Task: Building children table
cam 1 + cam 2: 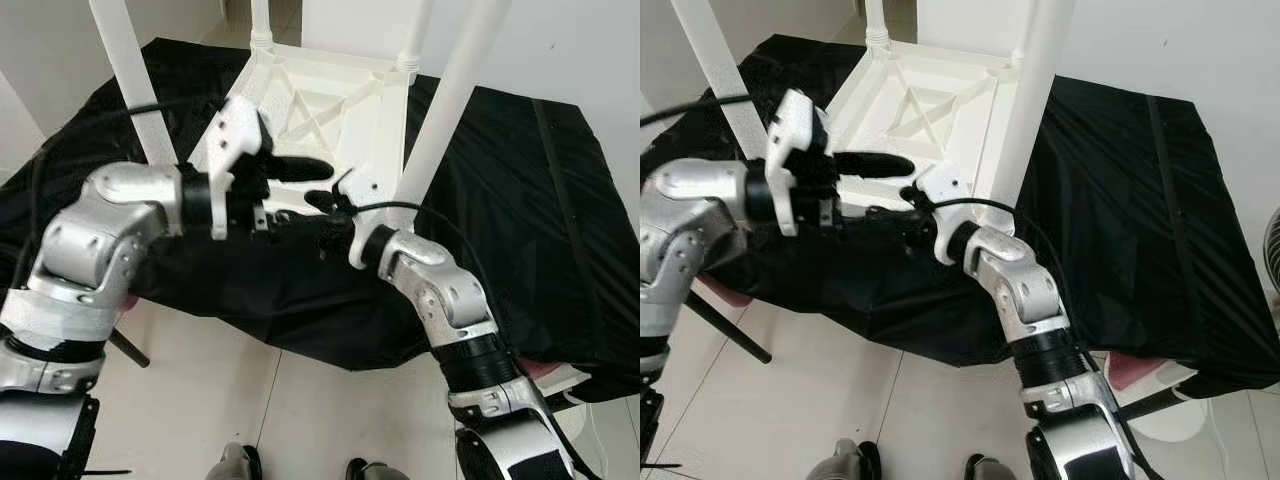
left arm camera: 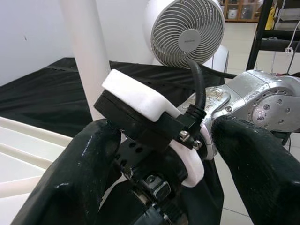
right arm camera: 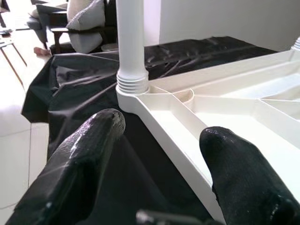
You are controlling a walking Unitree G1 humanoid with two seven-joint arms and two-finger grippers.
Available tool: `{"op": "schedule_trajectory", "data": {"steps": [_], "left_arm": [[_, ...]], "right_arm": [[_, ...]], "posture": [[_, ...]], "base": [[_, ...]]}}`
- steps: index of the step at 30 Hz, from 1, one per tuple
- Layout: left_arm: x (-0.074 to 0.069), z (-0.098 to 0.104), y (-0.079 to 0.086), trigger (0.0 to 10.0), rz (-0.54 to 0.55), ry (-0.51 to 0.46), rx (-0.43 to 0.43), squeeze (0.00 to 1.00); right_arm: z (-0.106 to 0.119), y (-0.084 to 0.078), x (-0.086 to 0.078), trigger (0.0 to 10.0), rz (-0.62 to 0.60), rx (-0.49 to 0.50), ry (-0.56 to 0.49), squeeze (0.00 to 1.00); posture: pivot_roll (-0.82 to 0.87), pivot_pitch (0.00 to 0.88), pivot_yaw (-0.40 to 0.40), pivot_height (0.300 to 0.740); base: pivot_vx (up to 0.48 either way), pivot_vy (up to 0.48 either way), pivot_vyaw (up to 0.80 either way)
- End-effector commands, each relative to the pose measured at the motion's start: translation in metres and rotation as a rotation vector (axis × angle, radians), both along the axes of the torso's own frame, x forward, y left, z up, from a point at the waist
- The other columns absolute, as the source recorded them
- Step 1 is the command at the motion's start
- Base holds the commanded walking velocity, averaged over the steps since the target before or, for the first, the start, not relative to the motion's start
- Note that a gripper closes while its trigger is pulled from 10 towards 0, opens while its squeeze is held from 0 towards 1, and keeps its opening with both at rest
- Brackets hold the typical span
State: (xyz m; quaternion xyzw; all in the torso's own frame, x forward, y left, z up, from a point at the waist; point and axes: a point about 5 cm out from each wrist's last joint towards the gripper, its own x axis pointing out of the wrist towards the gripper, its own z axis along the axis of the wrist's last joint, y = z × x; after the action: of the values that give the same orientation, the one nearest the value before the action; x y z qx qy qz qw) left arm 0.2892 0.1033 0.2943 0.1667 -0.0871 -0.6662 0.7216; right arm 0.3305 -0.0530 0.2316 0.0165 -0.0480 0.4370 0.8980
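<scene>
table (image 1: 330, 100) — smooth white plastic | cloth (image 1: 520, 200) — black, glossy (creased) | fingers (image 3: 89, 154) glossy

upturned table (image 1: 330, 100) on cloth (image 1: 520, 200), fan (image 2: 185, 33) behind

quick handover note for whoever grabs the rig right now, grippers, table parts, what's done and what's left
Left gripper: jaws open, holding nothing, hovering over the near edge of the upside-down white table, pointed toward the right arm's wrist.
Right gripper: jaws open, holding nothing, at the table's near edge, facing the near-left leg.
The table lies top-down on a black cloth.
Done: four legs stand in the corner sockets; the near-right leg rises beside the right arm.
Left: cannot tell whether every leg is tight; check them, then flip the table upright.
</scene>
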Motion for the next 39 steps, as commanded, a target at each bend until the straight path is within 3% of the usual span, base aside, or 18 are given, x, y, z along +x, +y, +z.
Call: {"op": "schedule_trajectory", "data": {"steps": [1, 10, 18, 27, 39], "left_arm": [[-0.002, 0.001, -0.002, 10.0, -0.037, -0.024, 0.024, 0.0], [0.003, 0.003, -0.002, 10.0, -0.006, -0.032, 0.012, 0.0], [0.005, 0.004, 0.0, 10.0, 0.005, -0.038, 0.013, 0.0], [0.005, 0.005, 0.0, 10.0, 0.0, -0.04, 0.014, 0.0], [0.005, 0.006, 0.001, 10.0, -0.001, -0.045, 0.019, 0.0]], "right_arm": [[0.003, 0.002, -0.003, 10.0, 0.017, -0.004, -0.012, 0.0], [0.001, 0.005, -0.007, 10.0, 0.044, -0.025, -0.024, 0.0], [-0.017, 0.01, -0.029, 10.0, 0.217, -0.199, -0.106, 0.0], [-0.017, 0.008, -0.029, 10.0, 0.215, -0.224, -0.122, 0.0], [-0.025, 0.009, -0.036, 10.0, 0.274, -0.337, -0.202, 0.0]], "posture": [[-0.02, 0.168, 0.002, 0.74], [-0.02, 0.168, 0.002, 0.74], [-0.02, 0.171, 0.004, 0.74], [-0.02, 0.172, 0.005, 0.74], [-0.02, 0.171, 0.004, 0.74]], "base": [[0.0, 0.0, 0.0], [0.0, 0.0, 0.0], [0.0, 0.0, 0.0], [0.0, 0.0, 0.0], [0.0, 0.0, 0.0]]}}
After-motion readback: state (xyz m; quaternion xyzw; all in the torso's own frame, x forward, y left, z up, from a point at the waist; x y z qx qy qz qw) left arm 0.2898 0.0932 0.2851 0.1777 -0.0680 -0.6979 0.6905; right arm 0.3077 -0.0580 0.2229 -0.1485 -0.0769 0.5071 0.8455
